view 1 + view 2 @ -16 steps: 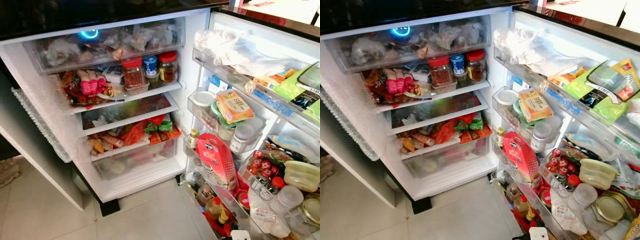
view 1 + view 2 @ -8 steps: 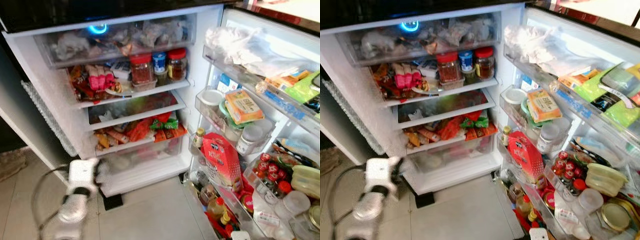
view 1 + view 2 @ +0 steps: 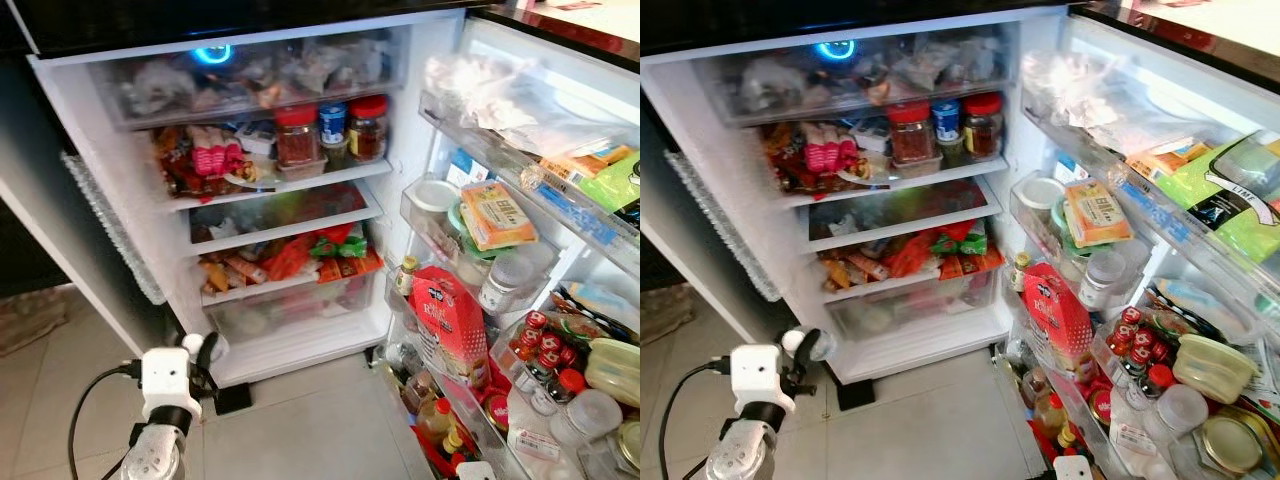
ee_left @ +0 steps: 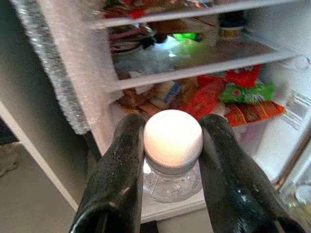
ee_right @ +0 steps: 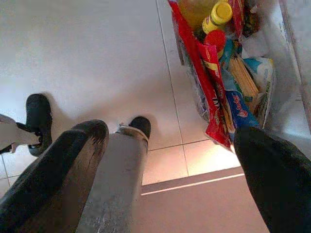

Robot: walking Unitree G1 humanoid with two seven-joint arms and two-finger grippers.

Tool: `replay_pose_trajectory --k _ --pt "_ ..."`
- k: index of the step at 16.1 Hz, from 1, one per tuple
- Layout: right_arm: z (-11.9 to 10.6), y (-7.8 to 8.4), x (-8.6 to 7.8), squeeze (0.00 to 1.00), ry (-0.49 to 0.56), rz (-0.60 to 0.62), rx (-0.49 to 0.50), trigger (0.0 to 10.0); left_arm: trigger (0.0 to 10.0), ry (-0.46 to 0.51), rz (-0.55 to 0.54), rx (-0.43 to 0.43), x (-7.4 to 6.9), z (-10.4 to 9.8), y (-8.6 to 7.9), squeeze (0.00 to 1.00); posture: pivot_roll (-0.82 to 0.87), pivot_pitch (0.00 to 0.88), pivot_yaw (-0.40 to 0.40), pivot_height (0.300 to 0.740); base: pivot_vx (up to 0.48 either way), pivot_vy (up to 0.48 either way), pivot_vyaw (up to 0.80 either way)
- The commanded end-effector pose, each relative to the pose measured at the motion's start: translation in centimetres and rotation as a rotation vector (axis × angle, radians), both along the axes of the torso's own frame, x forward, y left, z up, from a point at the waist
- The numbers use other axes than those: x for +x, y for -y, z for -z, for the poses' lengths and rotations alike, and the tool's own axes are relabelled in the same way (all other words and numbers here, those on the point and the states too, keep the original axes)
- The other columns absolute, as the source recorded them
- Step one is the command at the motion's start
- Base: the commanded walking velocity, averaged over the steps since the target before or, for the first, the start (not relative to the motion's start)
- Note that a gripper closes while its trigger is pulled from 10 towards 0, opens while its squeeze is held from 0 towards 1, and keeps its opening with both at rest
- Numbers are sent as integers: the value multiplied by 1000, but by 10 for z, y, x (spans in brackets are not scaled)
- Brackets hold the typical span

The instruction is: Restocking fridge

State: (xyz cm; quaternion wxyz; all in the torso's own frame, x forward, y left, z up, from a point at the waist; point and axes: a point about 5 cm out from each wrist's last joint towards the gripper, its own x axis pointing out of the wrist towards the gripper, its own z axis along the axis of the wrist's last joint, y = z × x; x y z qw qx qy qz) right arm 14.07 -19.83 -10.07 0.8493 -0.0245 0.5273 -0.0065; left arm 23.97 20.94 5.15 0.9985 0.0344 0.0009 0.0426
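- One clear jar (image 4: 173, 160) with a white cap is sitting clamped between the two black fingers (image 4: 116, 174) of the left gripper (image 3: 200, 352), the cap pointing back toward the wrist camera.
- Step in hand (a judgement): the carry-in stage of restocking; the jar is being presented to the open fridge (image 3: 400, 200) and is not yet on any shelf.
- Ahead of the left gripper: the clear bottom drawer (image 3: 290, 310) and, just above it, the shelf of red and orange packets (image 3: 300, 262); the higher shelves are looking crowded.
- Next move is calling for a lift and a reach forward to a free spot, keeping the jar level and clear of the shelf lip (free space is hard to make out from here).
- Pose: the left arm is reaching low toward the fridge's bottom corner, its white wrist (image 3: 163, 375) below the gripper, fingers aimed inward.
- The right gripper (image 5: 170, 160) is hanging idle with fingers spread wide and empty, pointing down at the tiled floor (image 5: 87, 58) beside the door's lowest bin (image 5: 228, 82).
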Motion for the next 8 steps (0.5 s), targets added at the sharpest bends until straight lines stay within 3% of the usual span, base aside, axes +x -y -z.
replay_pose_trajectory --k 1,4,8 --pt "0 -1 -1 0 12 1 14 10000 10000 13 -11 -7 3 -5 -3 0 -6 0 25 740 0 0 725" --pt "0 -3 0 0 23 24 24 10000 10000 4 42 11 5 -12 0 0 -8 0 37 740 92 0 800" --pt "0 -6 0 0 8 -31 33 10000 10000 15 53 51 12 -19 1 0 1 0 36 740 355 0 0"
